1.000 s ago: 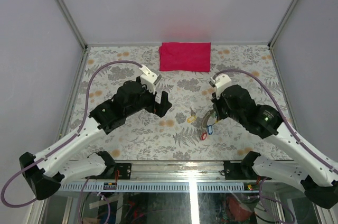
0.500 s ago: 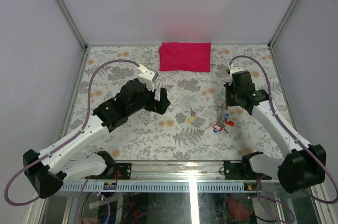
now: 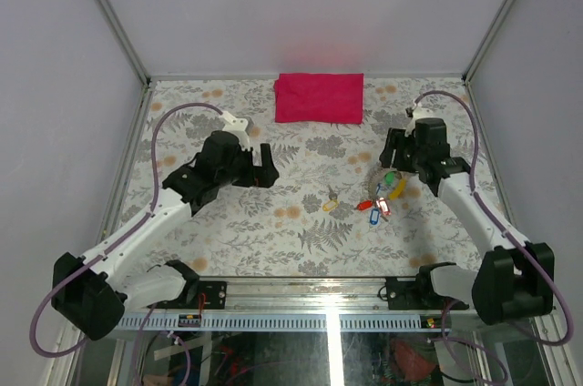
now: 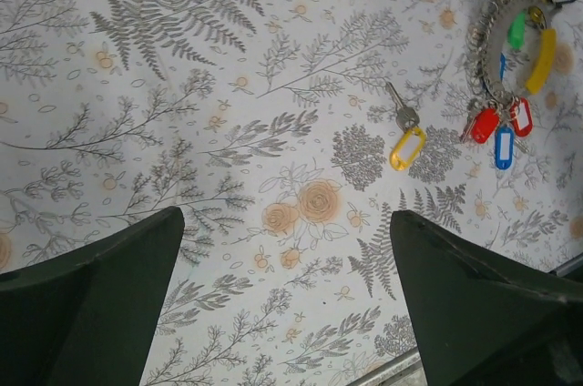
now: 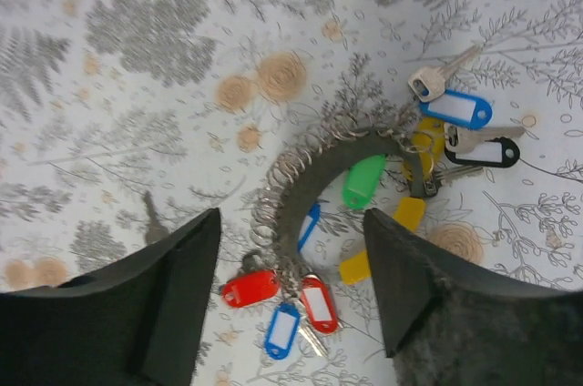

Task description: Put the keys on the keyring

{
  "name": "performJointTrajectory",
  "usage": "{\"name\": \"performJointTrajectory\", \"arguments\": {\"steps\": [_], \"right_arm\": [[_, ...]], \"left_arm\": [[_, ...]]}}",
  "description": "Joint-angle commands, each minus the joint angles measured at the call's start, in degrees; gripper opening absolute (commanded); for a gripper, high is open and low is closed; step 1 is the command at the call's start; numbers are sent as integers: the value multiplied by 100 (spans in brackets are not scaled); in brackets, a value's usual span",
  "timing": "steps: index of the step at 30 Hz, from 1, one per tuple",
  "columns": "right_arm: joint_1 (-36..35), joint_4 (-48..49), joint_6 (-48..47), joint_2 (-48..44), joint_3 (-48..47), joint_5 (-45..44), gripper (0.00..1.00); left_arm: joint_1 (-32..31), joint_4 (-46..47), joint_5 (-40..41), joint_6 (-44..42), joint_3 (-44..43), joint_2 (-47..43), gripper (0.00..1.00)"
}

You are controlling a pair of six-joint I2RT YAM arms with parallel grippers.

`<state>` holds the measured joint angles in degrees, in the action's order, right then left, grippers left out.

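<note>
A bunch of keys (image 5: 314, 299) with red, blue, green, yellow and black tags lies on the floral table (image 3: 228, 222). The tags hang from the keyring (image 5: 278, 181), a stack of thin silvery wire rings on a dark curved band. My right gripper (image 5: 291, 304) hovers open just above the bunch (image 3: 381, 197), holding nothing. One loose key with a yellow tag (image 4: 405, 142) lies apart, left of the bunch (image 4: 510, 67), also visible from above as a yellow-tagged key (image 3: 330, 203). My left gripper (image 4: 287, 313) stands wide open over bare table, left of that key. From above, left gripper (image 3: 267, 166) and right gripper (image 3: 393, 167).
A red cloth (image 3: 319, 97) lies flat at the back middle of the table. White walls and metal frame posts enclose the table on three sides. A metal rail (image 3: 328, 290) runs along the near edge between the arm bases.
The right gripper carried the key bunch up and to the right, then opened and left it lying on the table. The left arm drew back to the left.
</note>
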<state>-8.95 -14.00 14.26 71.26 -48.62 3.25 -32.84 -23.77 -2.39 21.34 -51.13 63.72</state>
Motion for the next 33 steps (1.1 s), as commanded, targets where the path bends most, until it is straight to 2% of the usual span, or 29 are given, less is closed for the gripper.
{"name": "performJointTrajectory", "arguments": {"steps": [1, 3, 10, 16, 21, 23, 27, 33], "right_arm": [[8, 492, 574, -977, 59, 66, 74], [9, 454, 832, -1467, 135, 110, 99], [7, -533, 590, -2905, -215, 499, 99], [7, -1452, -108, -3897, -612, 812, 99], [-781, -1955, -545, -4274, -546, 887, 99], [-1119, -2130, -715, -4412, -542, 653, 99], [-1291, -2110, -802, -4794, -372, 170, 99], [-1286, -1387, -155, -5733, 328, -623, 99]], "left_arm": [[235, 224, -122, 84, 38, -230, 100], [247, 228, 168, 101, 49, -466, 100], [252, -289, 1250, 130, -252, -1139, 100], [253, -418, 1969, 71, -16, -2149, 100], [251, -757, 2345, 85, 147, -2765, 100], [252, -942, 2408, 78, 159, -2968, 100], [252, -1138, 2698, 139, 312, -3350, 100], [252, -1094, 2946, 253, 771, -3937, 100]]}}
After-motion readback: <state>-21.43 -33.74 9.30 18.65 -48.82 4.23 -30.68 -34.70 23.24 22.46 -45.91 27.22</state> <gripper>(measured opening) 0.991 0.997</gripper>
